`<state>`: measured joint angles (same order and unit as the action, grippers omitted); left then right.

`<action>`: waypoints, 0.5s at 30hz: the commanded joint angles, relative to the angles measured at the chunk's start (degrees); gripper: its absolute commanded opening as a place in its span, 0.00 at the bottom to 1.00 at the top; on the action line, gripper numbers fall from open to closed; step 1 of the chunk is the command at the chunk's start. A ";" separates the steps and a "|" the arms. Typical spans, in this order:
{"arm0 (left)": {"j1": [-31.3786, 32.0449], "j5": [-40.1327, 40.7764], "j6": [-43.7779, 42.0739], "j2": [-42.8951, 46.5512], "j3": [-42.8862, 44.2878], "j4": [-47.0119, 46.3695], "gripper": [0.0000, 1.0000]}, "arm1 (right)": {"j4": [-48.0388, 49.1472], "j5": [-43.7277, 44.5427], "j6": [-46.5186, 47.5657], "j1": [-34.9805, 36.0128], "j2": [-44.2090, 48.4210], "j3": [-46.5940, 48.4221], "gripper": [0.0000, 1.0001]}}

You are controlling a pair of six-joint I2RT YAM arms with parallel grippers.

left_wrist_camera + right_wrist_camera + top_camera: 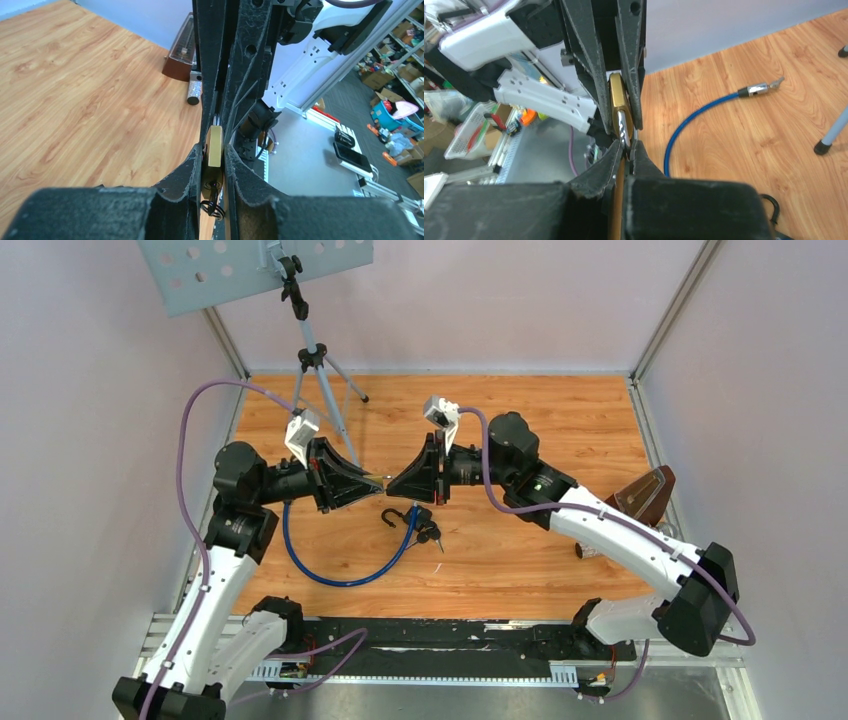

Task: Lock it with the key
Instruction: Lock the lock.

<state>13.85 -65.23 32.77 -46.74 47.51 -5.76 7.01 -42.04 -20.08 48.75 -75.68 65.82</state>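
A brass padlock [215, 145] is clamped between the fingers of my left gripper [215, 150], held above the wooden floor. A dark key with wire rings [214, 204] hangs from its keyhole, on the side facing the left wrist camera. In the right wrist view the padlock [616, 97] shows with its silver shackle [623, 127] pointing at my right gripper [626, 145], which is shut on the shackle. In the top view the left gripper [374, 480] and right gripper [393, 483] meet tip to tip at mid-table.
A blue cable [340, 565] loops on the floor below the grippers, with a black hook [400, 515] and spare keys [428, 532] beside it. A music stand tripod [320, 370] stands at the back left. A brown metronome [645, 495] stands at the right.
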 commanded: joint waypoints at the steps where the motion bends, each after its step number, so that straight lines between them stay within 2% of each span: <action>1: 6.11 0.27 0.37 -3.31 -0.52 -0.04 0.00 | 12.46 1.74 0.26 7.68 -3.97 4.22 0.00; 7: 7.81 1.24 0.15 -3.49 -1.30 -0.26 0.00 | 12.84 2.48 0.65 8.05 -4.09 3.93 0.00; 12: 7.87 5.78 -7.63 -3.18 3.45 12.99 0.00 | 8.02 10.11 1.56 7.82 -0.55 0.57 0.00; 15: 7.86 9.02 -7.24 -2.94 4.91 13.95 0.00 | 5.93 15.55 1.13 6.36 3.48 -4.53 0.03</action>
<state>17.10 -60.69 27.18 -47.77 49.89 2.17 5.32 -36.56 -19.49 50.59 -74.83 64.18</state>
